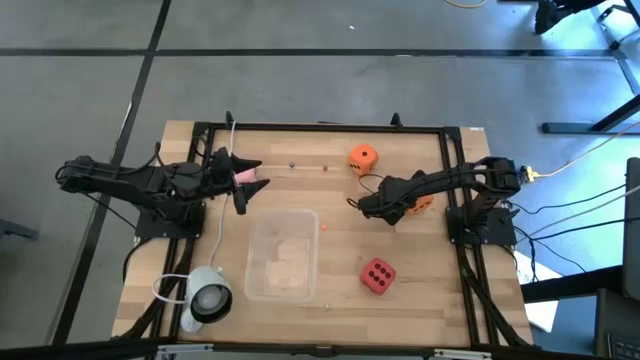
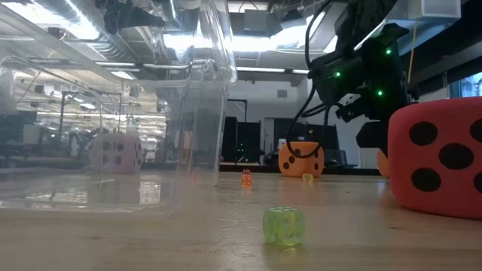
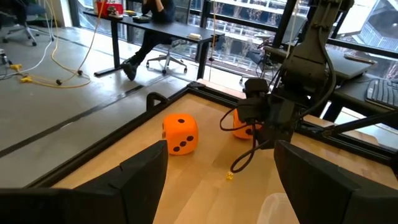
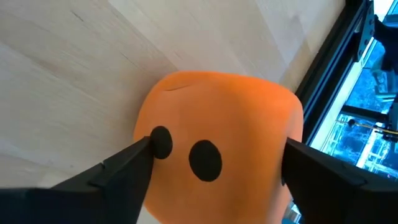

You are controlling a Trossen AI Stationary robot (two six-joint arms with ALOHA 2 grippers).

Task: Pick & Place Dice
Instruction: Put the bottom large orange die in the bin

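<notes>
Clear bin (image 1: 282, 252) mid-table; lamp (image 1: 207, 296) beside it.

Four large dice, spread across your table

You have one orange die (image 1: 362, 157) sitting free near the far edge, and a second orange die (image 4: 221, 155) resting on the wood on your right side, two dark pips facing the wrist camera. The red die (image 1: 377, 275) lies toward the near edge, right of centre. The pale pink die (image 1: 245, 176) sits on your left side.
</notes>
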